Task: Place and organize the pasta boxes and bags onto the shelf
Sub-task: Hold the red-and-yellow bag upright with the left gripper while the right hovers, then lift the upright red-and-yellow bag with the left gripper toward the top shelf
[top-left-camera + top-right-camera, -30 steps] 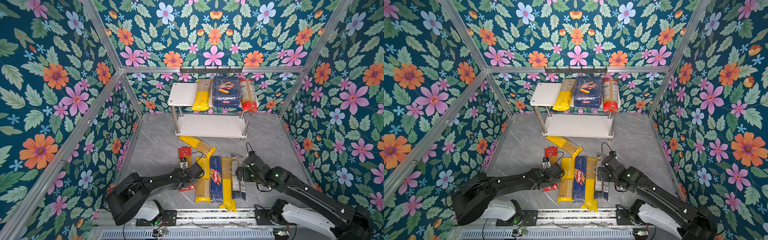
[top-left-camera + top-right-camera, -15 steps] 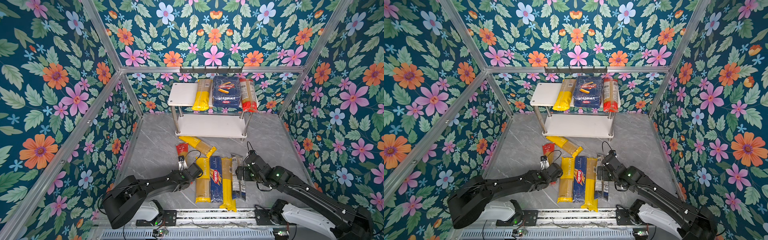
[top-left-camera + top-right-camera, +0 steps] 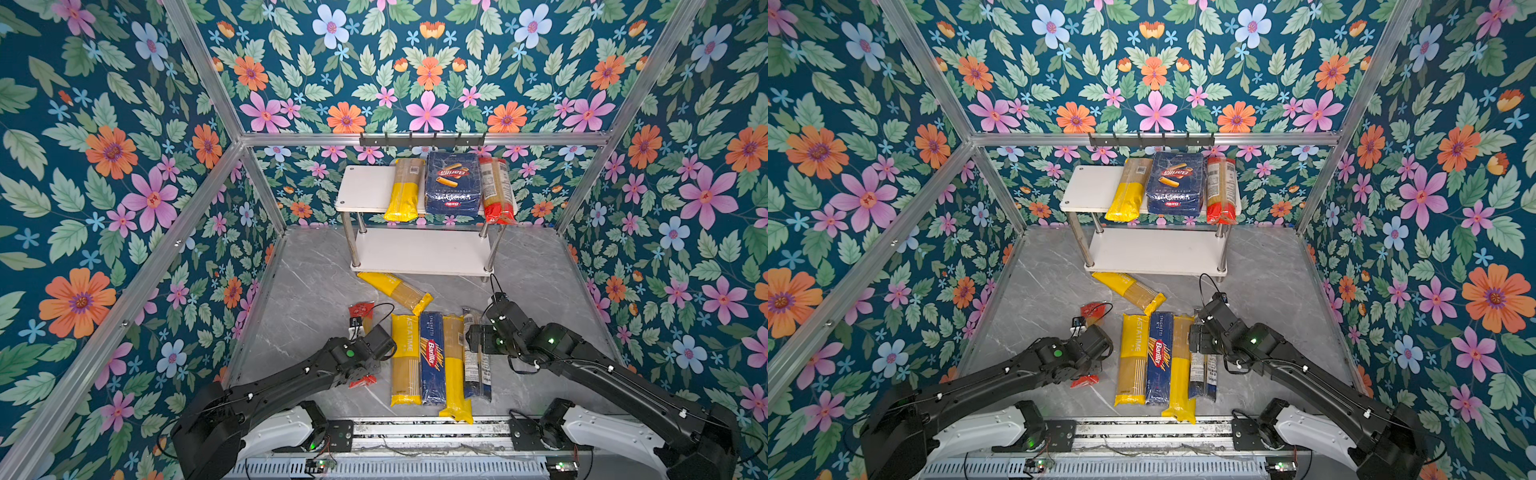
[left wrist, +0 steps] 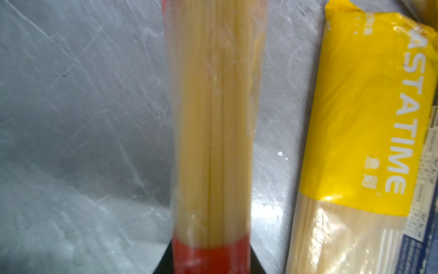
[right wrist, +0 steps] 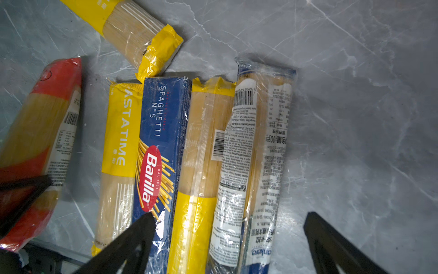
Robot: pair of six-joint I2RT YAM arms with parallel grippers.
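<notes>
Black hook rail (image 3: 422, 139) at floral back wall (image 3: 415, 62); grey marble tabletop (image 3: 316, 299).

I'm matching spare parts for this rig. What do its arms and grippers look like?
The left arm and right arm are matte black jointed segments on white bases on a metal rail. Each carries a green light near the wrist, and thin black cables loop there. The right gripper has black, tapering, triangular fingers.

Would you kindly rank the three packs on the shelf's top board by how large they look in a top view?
1. rigatoni pack: clearly the widest.
2 and 3. yellow-ended bag and red-ended bag: alike in length and width, too close to rank.
</notes>
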